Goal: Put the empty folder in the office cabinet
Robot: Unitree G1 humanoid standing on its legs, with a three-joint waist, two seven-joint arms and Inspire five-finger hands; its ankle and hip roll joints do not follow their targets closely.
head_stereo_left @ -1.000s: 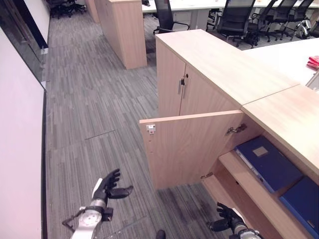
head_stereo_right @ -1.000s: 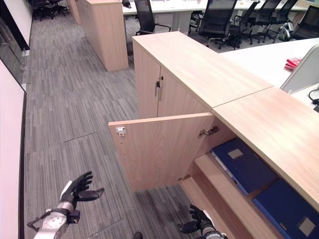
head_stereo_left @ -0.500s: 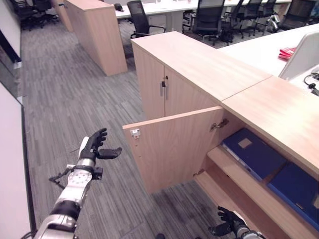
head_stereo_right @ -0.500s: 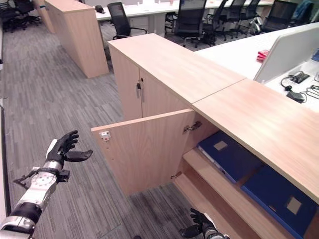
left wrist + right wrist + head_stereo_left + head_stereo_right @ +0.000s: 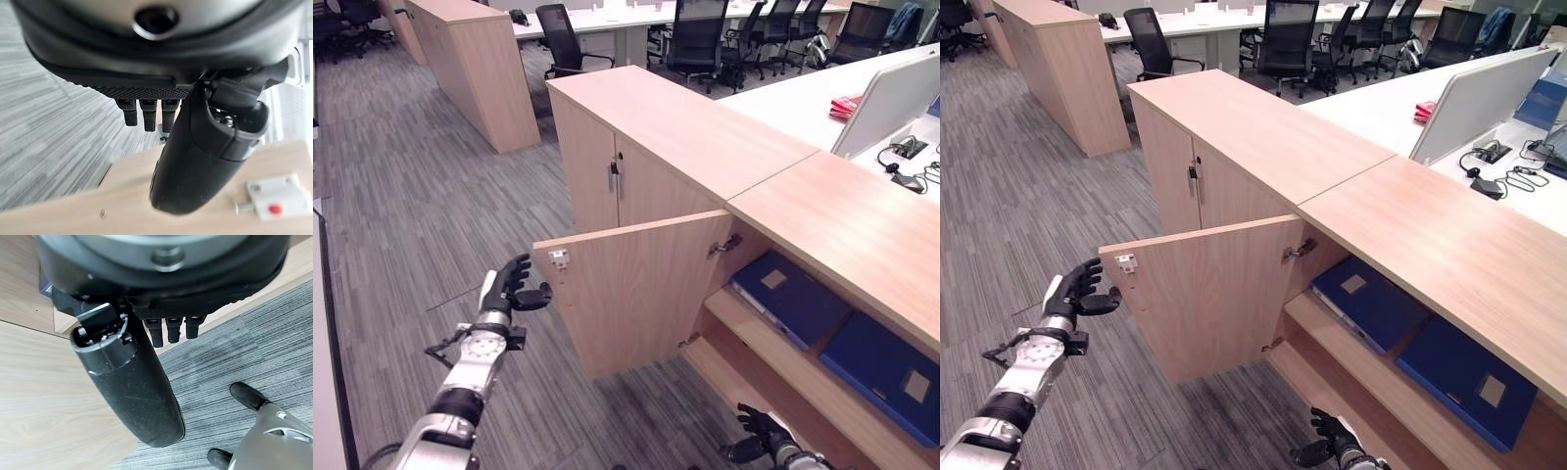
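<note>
Two blue folders (image 5: 793, 294) (image 5: 886, 367) lie flat side by side on the upper shelf inside the open office cabinet (image 5: 822, 211). Its wooden door (image 5: 636, 289) stands swung out towards the carpet, with a white latch (image 5: 271, 208) on its inner face. My left hand (image 5: 512, 290) hovers open at the door's free edge, thumb (image 5: 200, 161) close against the wood and holding nothing. My right hand (image 5: 1329, 451) hangs low before the bottom shelf, open and empty.
A second cabinet (image 5: 607, 157) with shut doors adjoins on the far side. Another tall cabinet (image 5: 475, 69) and several office chairs (image 5: 695, 39) stand at the back. A desk with a divider panel lies behind the cabinet top. Grey carpet (image 5: 411, 225) spreads to the left.
The camera has swung round. My left hand has risen and come up to the door's free edge. The right hand stays low.
</note>
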